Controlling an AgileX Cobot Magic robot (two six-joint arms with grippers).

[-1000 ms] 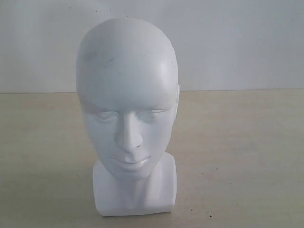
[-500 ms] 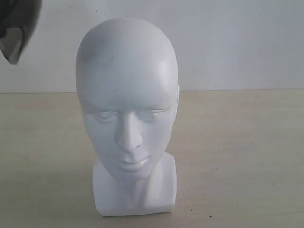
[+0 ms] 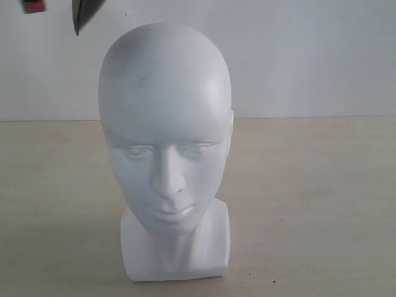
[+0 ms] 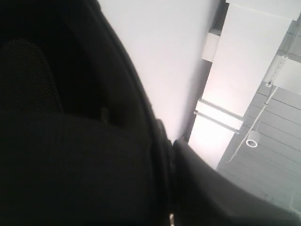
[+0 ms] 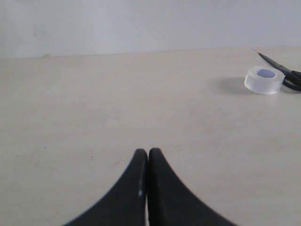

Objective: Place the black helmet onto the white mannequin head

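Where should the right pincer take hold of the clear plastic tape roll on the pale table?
Probably across its round outer wall, from above. The clear plastic tape roll lies flat on the pale table, hole up, so opposite sides look free. Black scissors lie close beside it; set the right pincer clear of them.

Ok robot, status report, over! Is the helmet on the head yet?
Right gripper shut, empty. Left jaws hidden behind black helmet, up high. White mannequin head bare. Nothing seen blocking it.

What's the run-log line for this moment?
helmet: held aloft at left | mannequin head: bare, upright on table | right gripper: shut, empty | step: helmet not yet placed
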